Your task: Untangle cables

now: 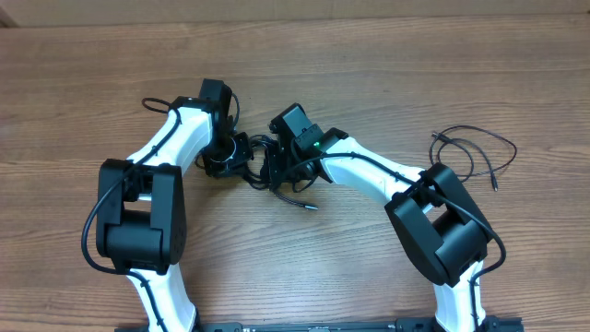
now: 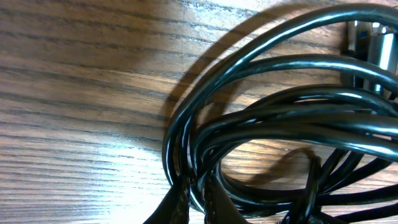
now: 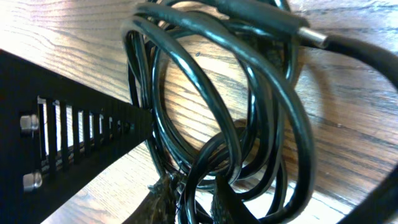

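The wood-grain counter [image 1: 295, 74] holds, at its centre, a glossy black coiled cable bundle [image 1: 261, 161]. A thin loose cable [image 1: 475, 152] loops well to the right. The textured left fingers [image 2: 177, 202] pinch bundle strands and the right fingers are closing around others. A silvery plug tip [image 3: 314, 38] juts from the coil.

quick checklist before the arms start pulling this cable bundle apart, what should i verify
1. left gripper holding the bundle: ok, it pinches one strand.
2. right gripper closed on a strand: cannot tell; strands run between its jaws.
3. grippers on different cables: cannot tell, the loops overlap.
4. plug end free to slide out: ok, it lies loose on the table.
5. separate cable clear of the bundle: ok, it lies apart at the right.
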You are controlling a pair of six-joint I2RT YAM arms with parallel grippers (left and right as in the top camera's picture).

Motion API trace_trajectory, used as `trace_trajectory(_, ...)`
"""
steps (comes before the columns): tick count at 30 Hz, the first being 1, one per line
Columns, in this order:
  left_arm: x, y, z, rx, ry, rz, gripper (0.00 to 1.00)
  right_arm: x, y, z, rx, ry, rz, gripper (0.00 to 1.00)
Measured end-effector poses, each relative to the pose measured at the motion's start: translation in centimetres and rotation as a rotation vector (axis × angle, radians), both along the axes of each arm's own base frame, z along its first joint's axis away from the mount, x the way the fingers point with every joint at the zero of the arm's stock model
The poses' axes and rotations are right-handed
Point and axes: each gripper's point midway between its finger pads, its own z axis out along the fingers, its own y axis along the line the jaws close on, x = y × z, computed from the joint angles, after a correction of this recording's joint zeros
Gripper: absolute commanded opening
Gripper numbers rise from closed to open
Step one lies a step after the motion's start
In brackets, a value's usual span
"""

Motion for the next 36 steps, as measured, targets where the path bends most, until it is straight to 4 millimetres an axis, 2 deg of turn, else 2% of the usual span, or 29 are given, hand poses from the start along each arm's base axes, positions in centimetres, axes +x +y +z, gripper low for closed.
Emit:
trace_trajectory(6,0.0,0.0,0.0,0.0,0.0,0.0,0.09,0.2,-0.2,-0.2,-0.015,-0.009,-0.009,0.18)
trace_trajectory(8,0.0,0.0,0.0,-0.002,0.0,0.0,0.09,0.5,-0.5,-0.3,-0.03,-0.021,-0.019,0.15)
trace_trajectory(11,0.0,-0.1,0.0,-0.004,0.0,0.0,0.09,0.8,-0.7,-0.4,-0.044,-0.028,-0.036,0.04)
trace_trajectory(16,0.0,-0.1,0.0,-0.005,0.0,0.0,0.09,1.3,-1.3,-0.3,-0.022,0.001,-0.067,0.04)
trace_trajectory(19,0.0,-0.2,0.0,-0.011,0.0,-0.001,0.09,1.9,-2.1,0.2,0.039,0.056,-0.082,0.04)
trace_trajectory(28,0.0,0.0,-0.7,0.006,0.012,-0.001,0.06,5.2,-7.3,2.1,0.286,0.212,-0.151,0.04)
trace_trajectory(33,0.0,-0.1,-0.6,-0.002,0.009,-0.001,0.05,4.8,-7.5,3.7,0.401,0.261,-0.1,0.04)
trace_trajectory(36,0.0,-0.7,-0.4,-0.062,0.014,0.0,0.09,4.0,-7.4,4.0,0.421,0.3,-0.085,0.04)
